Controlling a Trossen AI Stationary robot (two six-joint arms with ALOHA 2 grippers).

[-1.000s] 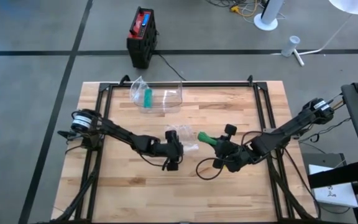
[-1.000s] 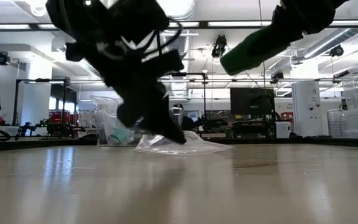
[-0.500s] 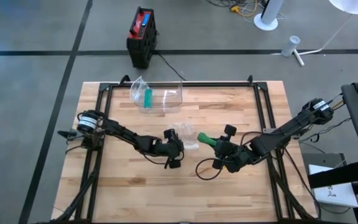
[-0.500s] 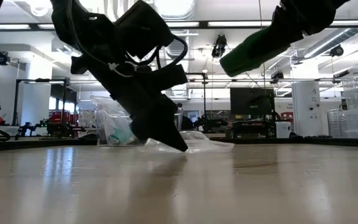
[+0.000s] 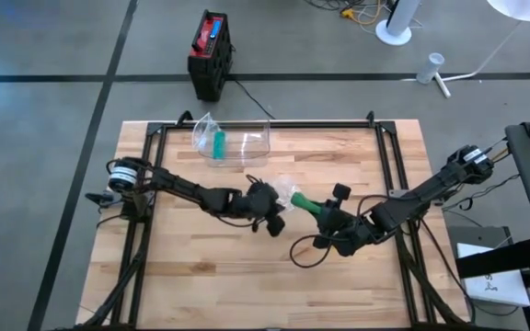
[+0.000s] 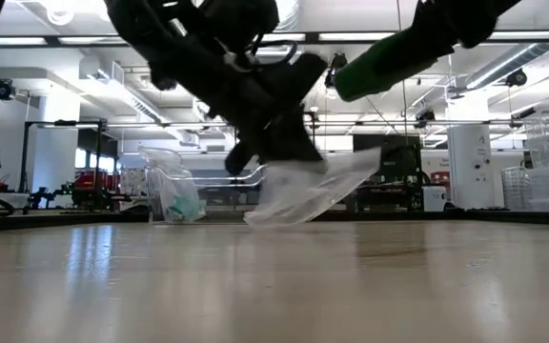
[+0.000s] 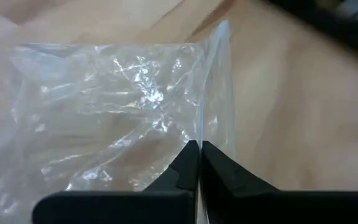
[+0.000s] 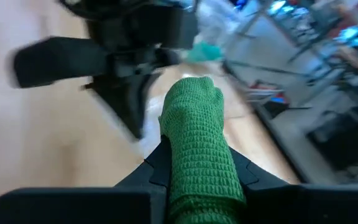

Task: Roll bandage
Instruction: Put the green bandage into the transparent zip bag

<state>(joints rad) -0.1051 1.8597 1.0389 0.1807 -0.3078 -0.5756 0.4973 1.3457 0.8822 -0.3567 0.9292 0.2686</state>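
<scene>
The green bandage roll (image 5: 304, 205) is grasped in the right tool (image 5: 325, 217) above the middle of the surface (image 5: 201, 267). An empty clear wrapper (image 6: 313, 189), just beside it, is pinched in the clenched left tool (image 5: 270, 208) and lifted off the wood. A second clear bag (image 5: 231, 144) holding a teal item (image 5: 218, 142) is seen near the far edge, with a black and red case (image 5: 210, 53) on the floor beyond.

Landmark: bandage (image 5: 304, 205) mid-surface, in right hand (image 5: 323, 215). Left hand (image 5: 277, 204) just left, pinching plastic bag (image 6: 308, 191), apparently lifted. Second bag (image 5: 231, 142) behind-left, near surface (image 5: 201, 267) far edge.

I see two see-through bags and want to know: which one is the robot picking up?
The empty plastic bag mid-table, pinched by the left pincer. The other bag, with something teal inside, lies untouched at the far edge.
</scene>
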